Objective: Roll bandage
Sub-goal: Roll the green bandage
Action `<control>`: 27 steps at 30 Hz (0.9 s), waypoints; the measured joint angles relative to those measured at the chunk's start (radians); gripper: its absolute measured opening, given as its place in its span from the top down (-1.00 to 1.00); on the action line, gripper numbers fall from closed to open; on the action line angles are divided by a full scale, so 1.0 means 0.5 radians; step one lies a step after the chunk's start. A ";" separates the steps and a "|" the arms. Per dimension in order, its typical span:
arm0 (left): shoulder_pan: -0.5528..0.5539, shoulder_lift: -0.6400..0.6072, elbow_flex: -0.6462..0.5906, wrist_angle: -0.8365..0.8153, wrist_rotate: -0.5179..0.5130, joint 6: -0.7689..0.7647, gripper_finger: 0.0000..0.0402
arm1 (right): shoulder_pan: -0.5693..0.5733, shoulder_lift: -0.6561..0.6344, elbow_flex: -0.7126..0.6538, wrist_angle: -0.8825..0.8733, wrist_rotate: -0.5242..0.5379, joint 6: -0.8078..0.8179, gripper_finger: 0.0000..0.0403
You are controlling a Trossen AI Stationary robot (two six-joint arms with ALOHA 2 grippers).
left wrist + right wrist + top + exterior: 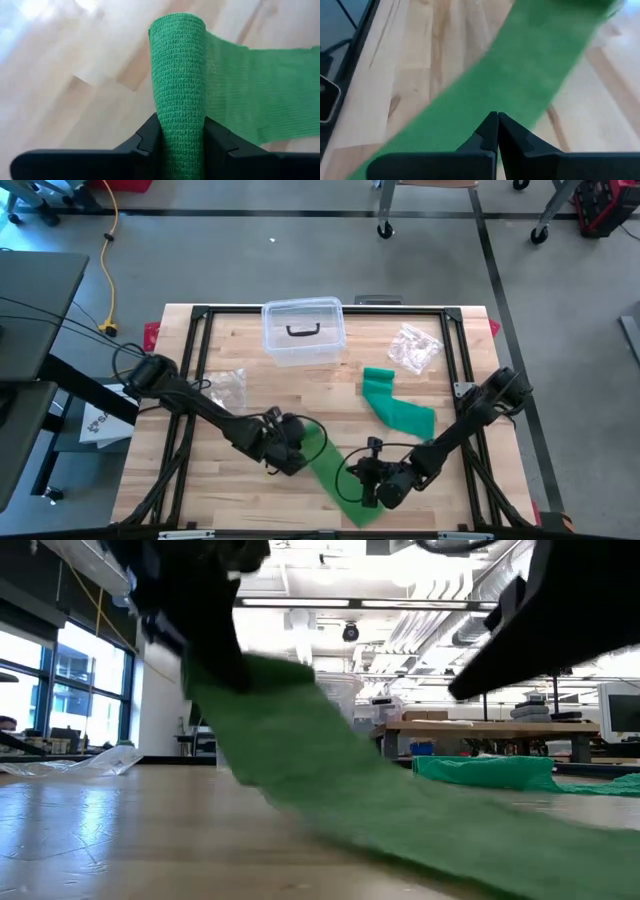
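Your left gripper is clamped on a folded or partly rolled end of the green bandage, fingers pressed against both sides of it, nothing else held. That end stands lifted off the wooden surface, likely so you can turn it and wind the strip on. From the roll, the strip slopes down through the air toward the near edge, passing right under your right gripper. That gripper's fingers are fully together, tip down over the strip; it hovers above the strip, not pinning it. It grips nothing.

Beyond the bandage, toward the far side, a second green bandage lies crumpled, apart from both grippers. Farther still from the bandage sits a clear lidded box at the far edge, with crinkled plastic wrap to its right and another plastic wrapper on the left-arm side.
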State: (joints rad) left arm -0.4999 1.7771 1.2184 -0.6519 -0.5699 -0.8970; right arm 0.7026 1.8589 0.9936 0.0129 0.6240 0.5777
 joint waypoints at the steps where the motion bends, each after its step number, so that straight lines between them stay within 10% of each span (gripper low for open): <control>1: -0.003 -0.001 0.015 -0.026 -0.037 0.000 0.59 | -0.012 0.036 0.000 0.024 -0.021 0.000 1.00; 16: -0.011 0.005 0.026 -0.566 -0.390 -0.253 0.58 | -0.205 0.290 0.005 0.229 -0.691 -0.013 1.00; 27: -0.023 0.005 0.026 -0.379 -0.408 0.013 0.58 | -0.200 0.123 -0.011 0.050 -0.514 -0.203 1.00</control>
State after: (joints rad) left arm -0.5114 1.7798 1.2316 -0.8415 -0.7738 -0.8903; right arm 0.6025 1.9205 0.9878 0.0378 0.3669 0.4765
